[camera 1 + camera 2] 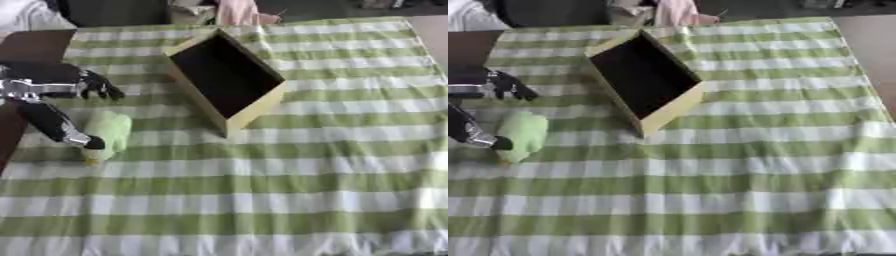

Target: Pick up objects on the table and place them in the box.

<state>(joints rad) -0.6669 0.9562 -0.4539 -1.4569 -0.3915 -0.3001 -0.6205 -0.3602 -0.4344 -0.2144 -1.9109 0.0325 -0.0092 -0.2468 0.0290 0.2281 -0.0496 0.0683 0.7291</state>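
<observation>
1. The left hand (pixel 66 107) hangs open, fingers spread, thumb tip touching the green toy (pixel 108 132) without clasping it.
2. The box (pixel 226 75) sits to the hand's right, open and dark inside.
3. To grasp well, I judge the fingers should wrap around the toy before lifting.
4. No writing is readable anywhere; the right hand is unseen.

One box (pixel 229 80), one green object (pixel 108 134), one striped cloth (pixel 289 185)

Green-white striped cloth (pixel 289 185) covers table; pink fabric (pixel 238 11) beyond.
</observation>
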